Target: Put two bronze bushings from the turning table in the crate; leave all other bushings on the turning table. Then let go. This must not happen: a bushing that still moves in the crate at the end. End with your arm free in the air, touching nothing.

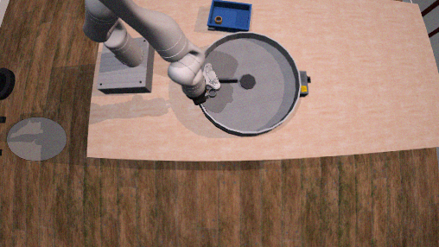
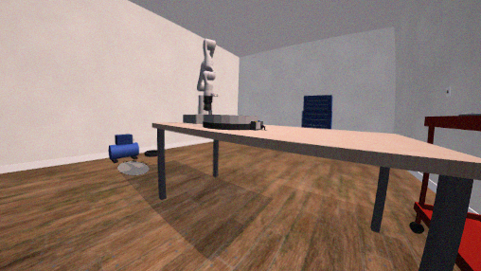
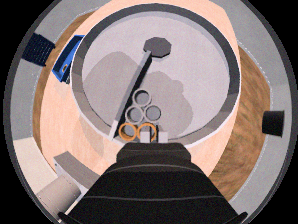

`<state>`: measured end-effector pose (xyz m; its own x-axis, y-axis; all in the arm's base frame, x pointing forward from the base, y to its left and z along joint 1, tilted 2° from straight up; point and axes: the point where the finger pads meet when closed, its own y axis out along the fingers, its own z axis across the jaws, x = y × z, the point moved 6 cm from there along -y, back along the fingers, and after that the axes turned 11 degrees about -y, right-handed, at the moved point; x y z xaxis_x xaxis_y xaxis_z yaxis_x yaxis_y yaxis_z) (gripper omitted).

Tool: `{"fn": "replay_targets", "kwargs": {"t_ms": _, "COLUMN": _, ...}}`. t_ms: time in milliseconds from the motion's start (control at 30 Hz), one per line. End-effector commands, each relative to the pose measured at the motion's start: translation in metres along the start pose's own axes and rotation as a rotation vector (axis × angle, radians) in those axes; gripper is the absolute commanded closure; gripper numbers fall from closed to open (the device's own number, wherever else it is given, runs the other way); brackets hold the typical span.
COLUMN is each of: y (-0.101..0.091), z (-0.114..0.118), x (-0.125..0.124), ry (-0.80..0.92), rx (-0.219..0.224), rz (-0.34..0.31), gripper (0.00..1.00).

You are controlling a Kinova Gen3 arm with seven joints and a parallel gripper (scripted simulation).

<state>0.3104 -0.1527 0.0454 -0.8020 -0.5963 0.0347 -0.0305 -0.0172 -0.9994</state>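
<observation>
The round grey turning table point(image 1: 264, 104) point(image 3: 200, 70) point(image 2: 229, 122) lies mid-table, with a dark hub point(image 1: 247, 81) point(image 3: 157, 46) and a bar. My gripper point(image 1: 210, 93) point(image 3: 153, 130) point(image 2: 207, 109) is down at the table's left edge, shut on a bronze bushing point(image 3: 124, 132). Three grey bushings point(image 3: 141, 98) point(image 3: 135, 113) point(image 3: 153, 113) stand in a cluster just beyond it, touching one another. The blue crate point(image 1: 231, 28) point(image 3: 65, 63) stands behind the turning table and holds one bronze bushing point(image 1: 219, 19).
The arm's grey base block point(image 1: 123, 76) is left of the turning table. A small motor box point(image 1: 303, 84) with a yellow patch sits at its right rim. A blue stack point(image 2: 317, 111), a red cart point(image 2: 450, 123) and a blue tank point(image 2: 124, 150) stand off the table.
</observation>
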Motion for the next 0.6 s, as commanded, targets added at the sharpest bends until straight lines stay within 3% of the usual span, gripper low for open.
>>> {"fn": "replay_targets", "kwargs": {"t_ms": 0, "y": -0.0028, "z": 0.0016, "x": -0.0013, "ry": -0.001, "rx": 0.007, "rz": 0.004, "gripper": 1.0}}
{"fn": "replay_targets", "kwargs": {"t_ms": 567, "y": -0.0102, "z": 0.0015, "x": -0.0012, "ry": -0.001, "rx": 0.006, "rz": 0.004, "gripper": 1.0}}
